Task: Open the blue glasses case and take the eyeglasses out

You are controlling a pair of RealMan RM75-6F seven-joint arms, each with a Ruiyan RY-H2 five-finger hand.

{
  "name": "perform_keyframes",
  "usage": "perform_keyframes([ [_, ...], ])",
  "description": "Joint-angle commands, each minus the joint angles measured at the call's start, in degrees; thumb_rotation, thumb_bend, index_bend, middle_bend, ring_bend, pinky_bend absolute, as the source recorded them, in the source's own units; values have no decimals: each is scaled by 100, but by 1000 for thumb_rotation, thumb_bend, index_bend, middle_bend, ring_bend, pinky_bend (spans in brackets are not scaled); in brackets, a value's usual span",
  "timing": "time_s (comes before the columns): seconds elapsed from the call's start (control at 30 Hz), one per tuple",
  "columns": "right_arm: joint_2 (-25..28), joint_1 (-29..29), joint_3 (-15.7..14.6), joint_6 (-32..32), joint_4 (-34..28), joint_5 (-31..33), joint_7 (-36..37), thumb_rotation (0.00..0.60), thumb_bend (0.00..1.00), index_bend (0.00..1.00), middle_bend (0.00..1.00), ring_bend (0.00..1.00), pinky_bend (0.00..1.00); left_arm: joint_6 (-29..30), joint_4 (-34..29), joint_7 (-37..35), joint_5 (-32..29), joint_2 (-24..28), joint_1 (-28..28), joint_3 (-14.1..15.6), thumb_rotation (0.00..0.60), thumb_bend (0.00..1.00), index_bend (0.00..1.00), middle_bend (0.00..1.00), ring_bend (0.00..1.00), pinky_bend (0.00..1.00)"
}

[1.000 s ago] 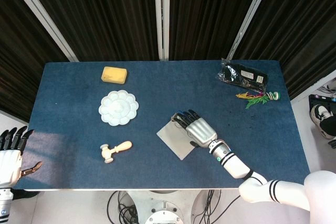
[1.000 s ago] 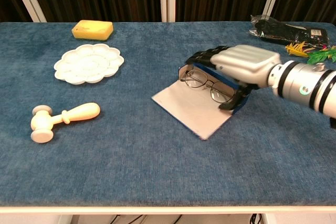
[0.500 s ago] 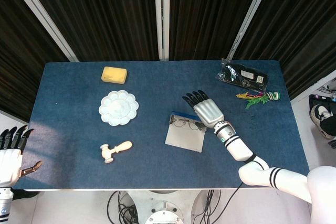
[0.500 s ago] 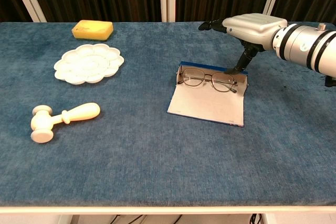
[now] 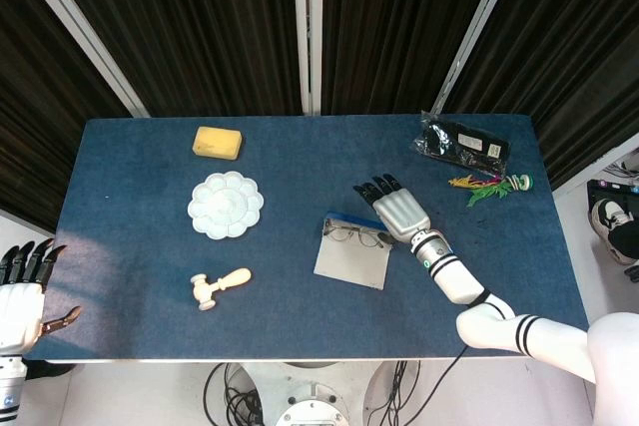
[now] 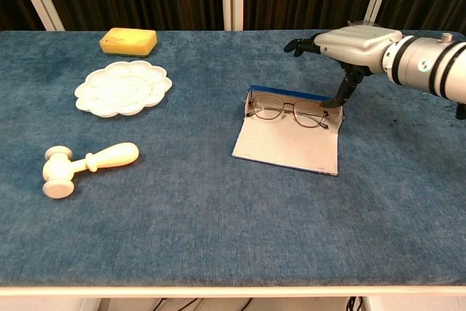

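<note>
Left hand point(image 5: 20, 291): head view only

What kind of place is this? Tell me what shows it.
Probably a robot test lab: unrelated props, a yellow sponge, a paint palette and a wooden mallet, lie on a blue-covered table backed by dark curtains.

From where I'm driving, my right hand point(image 6: 348, 41) hangs flat over the far right corner of the open blue glasses case point(image 6: 290, 133), thumb reaching down by that corner, but straight below it is mostly bare cloth. To its left is bare cloth up to the white palette point(image 6: 122, 87), sponge point(image 6: 128, 41) and wooden mallet point(image 6: 86, 165). To its right and behind sit the black packet point(image 5: 462, 143) and green feathery toy point(image 5: 491, 186); bare cloth nearer me.
</note>
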Motion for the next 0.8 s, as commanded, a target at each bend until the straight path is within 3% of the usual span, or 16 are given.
perform_keyframes([
  [0.03, -233, 256, 143, -250, 396, 242, -134, 600, 176, 0, 122, 0, 0, -6, 1, -1, -14, 4, 1, -3, 600, 36, 146, 65, 0, 0],
  [0.3, -650, 847, 400, -666, 1131, 680, -439, 600, 212, 0, 173, 0, 0, -59, -2, 8, -71, 17, -10, -13, 600, 37, 147, 66, 0, 0],
  [0.57, -183, 963, 381, -1096, 352, 829, -214, 600, 269, 11, 267, 0, 0, -104, 15, -23, -118, 23, -18, -20, 600, 36, 147, 66, 0, 0],
  [0.8, -219, 1082, 257, -1109, 436, 1058, -259, 600, 341, 178, 287, 0, 0, -94, 32, -32, -92, 8, -29, -21, 600, 37, 147, 65, 0, 0],
])
